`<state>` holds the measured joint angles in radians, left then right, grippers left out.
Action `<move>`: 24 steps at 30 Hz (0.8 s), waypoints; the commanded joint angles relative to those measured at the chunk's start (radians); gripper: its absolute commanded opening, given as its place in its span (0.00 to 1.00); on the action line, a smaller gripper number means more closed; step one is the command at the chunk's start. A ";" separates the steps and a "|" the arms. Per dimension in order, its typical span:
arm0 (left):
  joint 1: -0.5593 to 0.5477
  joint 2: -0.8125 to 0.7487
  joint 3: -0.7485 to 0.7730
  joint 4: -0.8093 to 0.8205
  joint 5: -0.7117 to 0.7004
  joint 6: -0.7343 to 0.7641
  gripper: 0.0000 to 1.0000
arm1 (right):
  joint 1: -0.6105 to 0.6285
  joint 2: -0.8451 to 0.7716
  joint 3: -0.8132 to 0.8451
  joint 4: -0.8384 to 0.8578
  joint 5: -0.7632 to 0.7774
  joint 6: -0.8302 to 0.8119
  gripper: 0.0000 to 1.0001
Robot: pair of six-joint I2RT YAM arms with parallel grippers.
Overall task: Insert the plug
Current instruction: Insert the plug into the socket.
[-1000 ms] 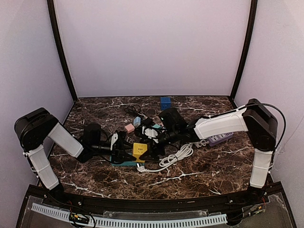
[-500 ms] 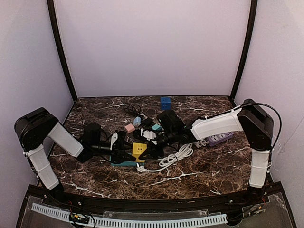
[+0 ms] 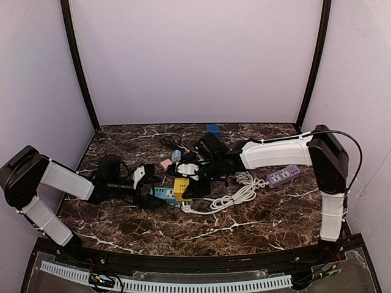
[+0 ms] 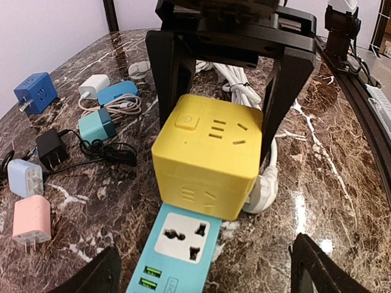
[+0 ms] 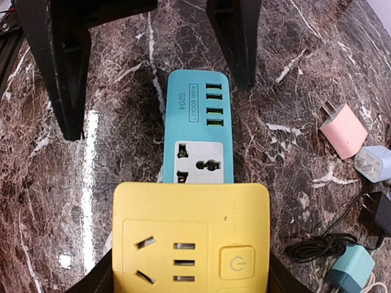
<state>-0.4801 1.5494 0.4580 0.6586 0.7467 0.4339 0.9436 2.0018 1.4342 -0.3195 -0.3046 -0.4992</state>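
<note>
Loads of spare stuff on the dark marble worktop (image 3: 269, 220): a pink adapter (image 4: 32, 221) just beside a pale blue one (image 4: 24, 177), a black adapter (image 4: 52, 148) with its thin cord, a small teal charger (image 4: 96, 126), a blue cube (image 4: 35, 91) further back, and a purple power strip (image 3: 283, 176) well off to the right.

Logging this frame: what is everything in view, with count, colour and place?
yellow cube: 1, yellow, over one end of the teal strip
teal strip: 1, teal, flat at table centre
purple strip: 1, purple, right side
blue cube: 1, blue, back centre
chargers: 5, pink, pale blue, teal, blue, white, scattered behind the teal strip
black adapter: 1, black, among the chargers
white cable: 1, white, coiled right of the yellow cube
table: 1, dark marble
left gripper: 1, black, open, straddling the teal strip
right gripper: 1, black, closed on the yellow cube
</note>
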 commanded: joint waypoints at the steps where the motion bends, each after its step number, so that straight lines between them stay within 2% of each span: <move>1: 0.005 -0.036 -0.056 -0.061 -0.040 -0.008 0.84 | -0.003 0.064 0.033 -0.250 0.093 -0.019 0.00; 7: 0.005 -0.049 -0.102 0.022 -0.066 -0.002 0.84 | -0.013 0.167 0.094 -0.289 0.049 0.007 0.00; 15: 0.004 -0.067 -0.114 0.024 -0.096 -0.040 0.83 | -0.036 0.260 0.176 -0.266 0.064 0.004 0.00; 16: 0.003 -0.067 -0.116 0.024 -0.090 -0.040 0.82 | -0.039 0.270 0.199 -0.269 0.059 0.003 0.00; 20: -0.028 -0.079 -0.128 0.025 -0.039 0.038 0.65 | -0.057 0.293 0.301 -0.278 0.059 0.002 0.00; 24: -0.098 -0.066 -0.116 0.048 -0.035 0.151 0.59 | -0.065 0.310 0.305 -0.273 0.060 -0.031 0.00</move>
<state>-0.5179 1.4956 0.3500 0.6819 0.6800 0.4637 0.9073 2.2189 1.7699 -0.4862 -0.3481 -0.4900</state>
